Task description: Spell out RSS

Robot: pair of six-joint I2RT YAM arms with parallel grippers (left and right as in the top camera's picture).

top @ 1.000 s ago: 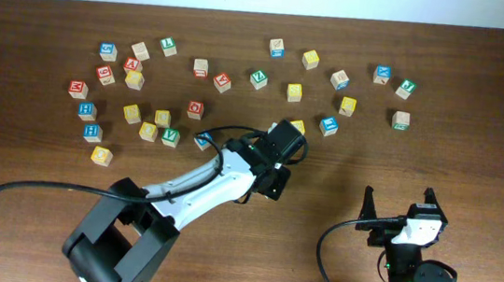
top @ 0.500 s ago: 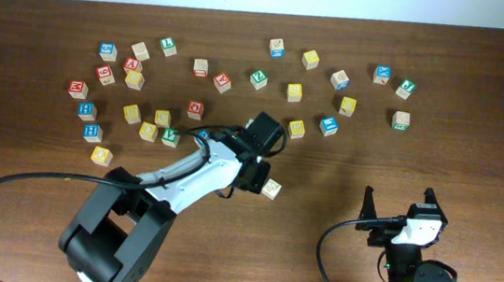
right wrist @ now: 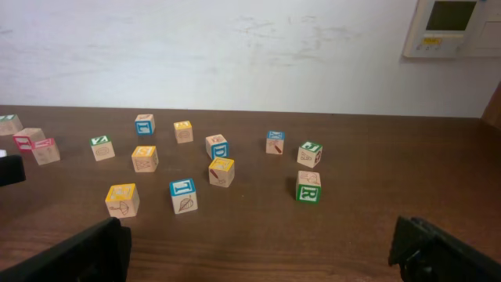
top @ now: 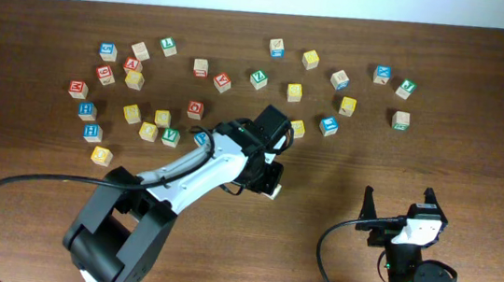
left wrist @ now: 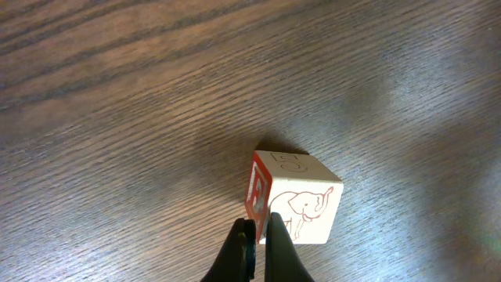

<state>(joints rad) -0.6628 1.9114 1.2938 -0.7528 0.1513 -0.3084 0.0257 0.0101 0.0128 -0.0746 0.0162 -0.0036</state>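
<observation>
Jaws, left: the left gripper (left wrist: 254, 251) is showing its fingers pressed together with nothing between them, tips sitting just beside a loose cube.
Jaws, right: the right gripper (right wrist: 258, 251) is standing spread wide, parked over bare tabletop (right wrist: 258, 223), gripping nothing.
Overhead view: the left arm is reaching out over a pale wooden cube (top: 271, 189) lying alone in the open middle, well apart from the scattered cubes along the far side; the right gripper is idling near the front edge.
Left wrist view: that cube (left wrist: 293, 197) is resting on the wood grain, showing a red-bordered side, an elephant drawing, and a faint top mark that could be an S or a 5; I cannot tell which.
Right wrist view: the green R cube (right wrist: 308, 187) is sitting at the right of the scatter, with a green and a blue cube near it.
Step in hand: probably nudging or placing a first cube into the spelling area.
Next move: likely gripping that lone cube, needing opened jaws.
Readable writing: the R and some other letters.
</observation>
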